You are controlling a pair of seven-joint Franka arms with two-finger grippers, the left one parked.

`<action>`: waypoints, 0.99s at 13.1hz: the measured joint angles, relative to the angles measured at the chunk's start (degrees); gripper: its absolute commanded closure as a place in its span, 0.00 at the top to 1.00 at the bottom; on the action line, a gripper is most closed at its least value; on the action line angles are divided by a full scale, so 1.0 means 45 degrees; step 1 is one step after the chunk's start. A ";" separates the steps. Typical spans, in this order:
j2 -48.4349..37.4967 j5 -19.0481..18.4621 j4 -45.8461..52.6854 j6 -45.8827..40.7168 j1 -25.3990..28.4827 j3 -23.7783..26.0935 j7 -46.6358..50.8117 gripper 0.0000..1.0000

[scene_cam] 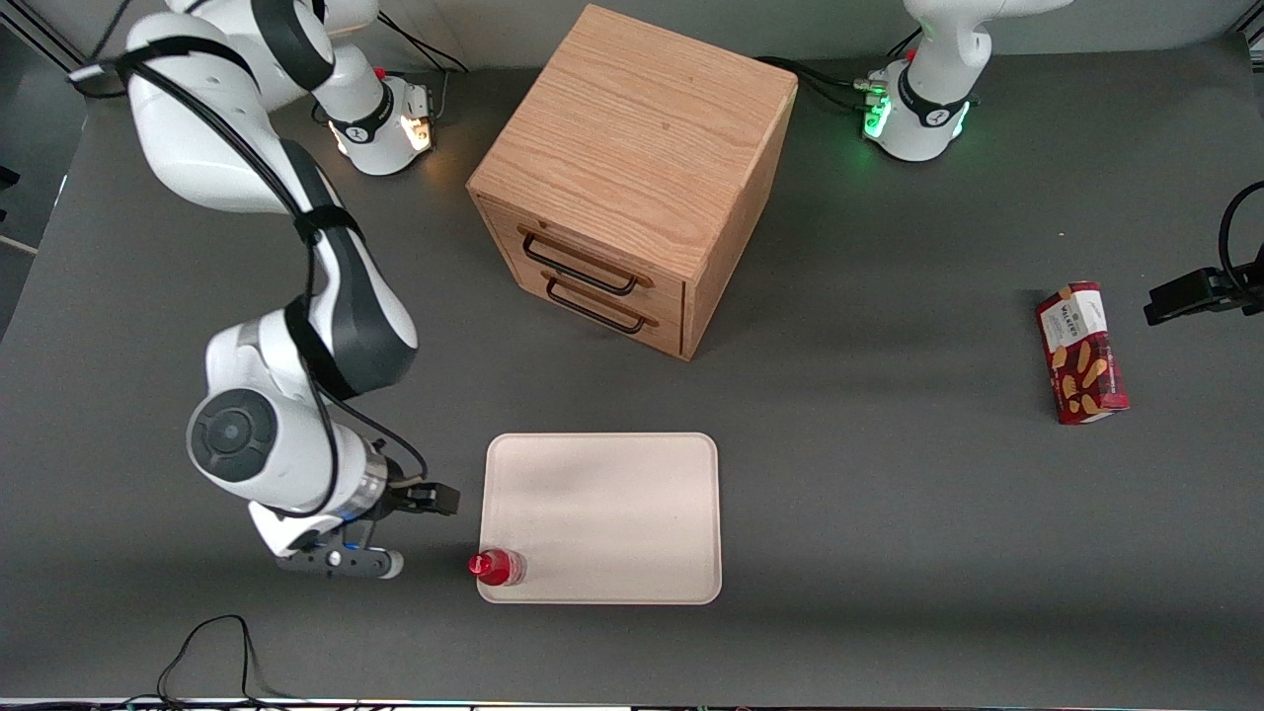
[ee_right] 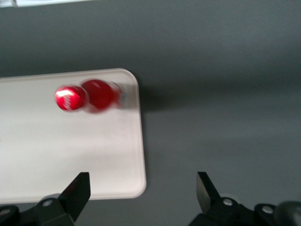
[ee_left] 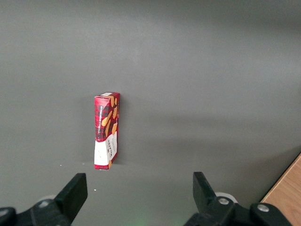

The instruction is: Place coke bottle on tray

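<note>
Bottle stands upright in the tray's near corner, gripper released just beside it.

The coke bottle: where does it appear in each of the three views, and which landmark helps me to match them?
Front view: the coke bottle stands upright on the tray, in the corner nearest the camera at the working arm's end; the open gripper is beside it, off the tray.
Right wrist view: the coke bottle stands by the tray's rounded corner.
Left wrist view: not in it.
Shared landmark: that tray corner.
</note>
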 measured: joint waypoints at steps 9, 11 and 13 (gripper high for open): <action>-0.6574 0.1611 -0.7531 -0.0015 -0.1469 -0.1625 -0.4598 1.00; -0.7700 0.1653 -0.8546 -0.0211 -0.0868 -0.2512 -0.4942 1.00; -0.8354 0.1654 -0.8806 -0.1069 0.0018 -0.3479 -0.4943 1.00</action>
